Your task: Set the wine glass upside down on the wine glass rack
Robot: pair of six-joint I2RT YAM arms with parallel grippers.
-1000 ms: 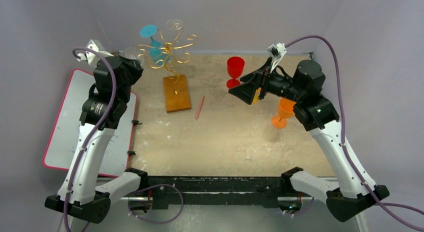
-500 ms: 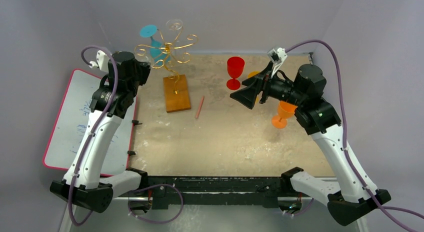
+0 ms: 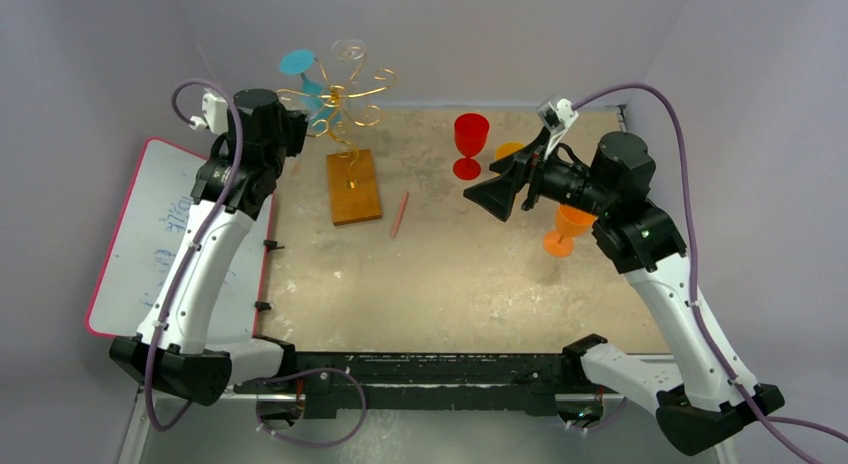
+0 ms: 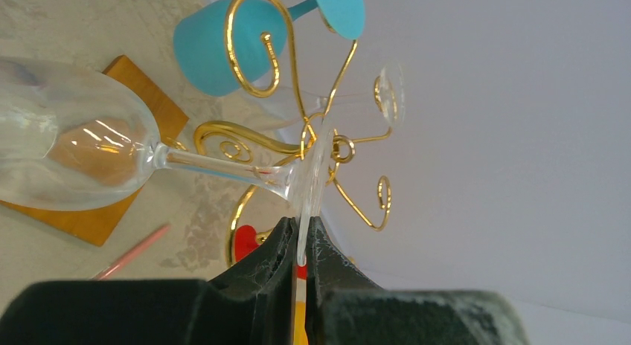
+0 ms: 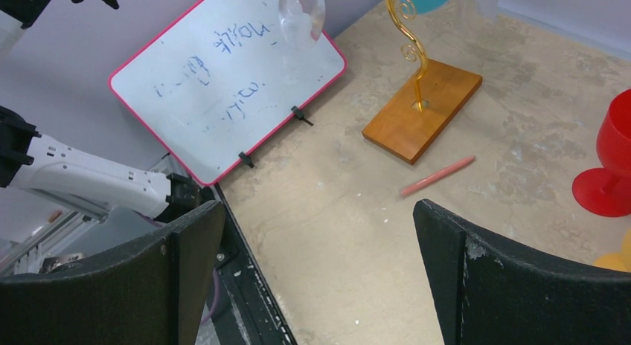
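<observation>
Left gripper clamped on the foot of the clear wine glass, held upside down just beside the wine glass rack scrolls, not hung yet; right gripper wide apart, right of the rack; counts: one teal glass and one other clear glass on the rack, one red glass and two orange glasses on the desk.

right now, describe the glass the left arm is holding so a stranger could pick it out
Look to the gold wine glass rack at the far left of the table. Beside its scroll arms, the left gripper pinches the foot of a wine glass. It is clear, unlike the teal glass hung there, and the only one gripped.
</observation>
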